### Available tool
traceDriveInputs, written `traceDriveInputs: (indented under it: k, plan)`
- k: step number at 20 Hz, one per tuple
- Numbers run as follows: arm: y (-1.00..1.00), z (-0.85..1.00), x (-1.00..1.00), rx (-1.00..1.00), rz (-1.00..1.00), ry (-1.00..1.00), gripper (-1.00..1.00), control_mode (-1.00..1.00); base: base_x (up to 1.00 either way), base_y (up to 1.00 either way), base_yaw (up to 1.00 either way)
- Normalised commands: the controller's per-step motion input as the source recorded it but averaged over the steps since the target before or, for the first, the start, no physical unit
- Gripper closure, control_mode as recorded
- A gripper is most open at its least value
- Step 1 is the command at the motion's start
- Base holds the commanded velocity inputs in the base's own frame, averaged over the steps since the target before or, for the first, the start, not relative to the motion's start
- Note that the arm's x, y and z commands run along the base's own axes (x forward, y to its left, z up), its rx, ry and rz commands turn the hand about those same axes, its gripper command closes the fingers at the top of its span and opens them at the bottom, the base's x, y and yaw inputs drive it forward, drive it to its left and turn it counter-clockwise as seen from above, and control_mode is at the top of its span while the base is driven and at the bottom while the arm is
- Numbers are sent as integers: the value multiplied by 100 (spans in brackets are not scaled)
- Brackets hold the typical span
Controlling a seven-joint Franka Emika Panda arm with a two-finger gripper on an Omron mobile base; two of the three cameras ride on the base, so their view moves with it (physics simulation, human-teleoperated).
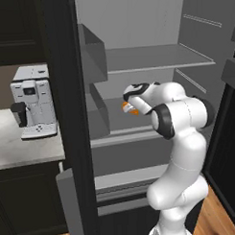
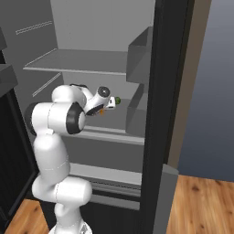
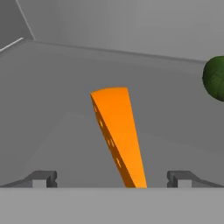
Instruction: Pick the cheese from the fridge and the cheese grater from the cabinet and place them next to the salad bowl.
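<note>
End effector [image 3: 112, 179] released, fingers wide apart either side of the cheese [image 3: 119, 135] on a fridge [image 1: 146, 56] shelf.

The light is even and soft, with no visible lamp and no glare. All three pictures are sharp, without blur or edge distortion, though flat and a little coarse. The fridge [image 1: 151, 56] interior reads mid grey, its shelves shaded only faintly. Just ahead of the hand, the cheese [image 3: 119, 131] is bright orange on top and darker on its side, with a faint shadow on the shelf beside it. The door [image 1: 66, 116] is nearly black.
</note>
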Motion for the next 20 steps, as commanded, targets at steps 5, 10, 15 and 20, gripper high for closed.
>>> traceDriveInputs:
  k: [5, 10, 15, 20]
  plan:
    - [0, -9, 13, 0, 0, -1, -100, -100, 0, 0, 0]
    - [0, -7, 16, 0, 0, -2, -100, -100, 0, 0, 0]
    - [1, -7, 16, 0, 0, -2, -100, -100, 0, 0, 0]
    - [5, -15, 4, 0, 0, 0, 100, -100, 0, 0, 0]
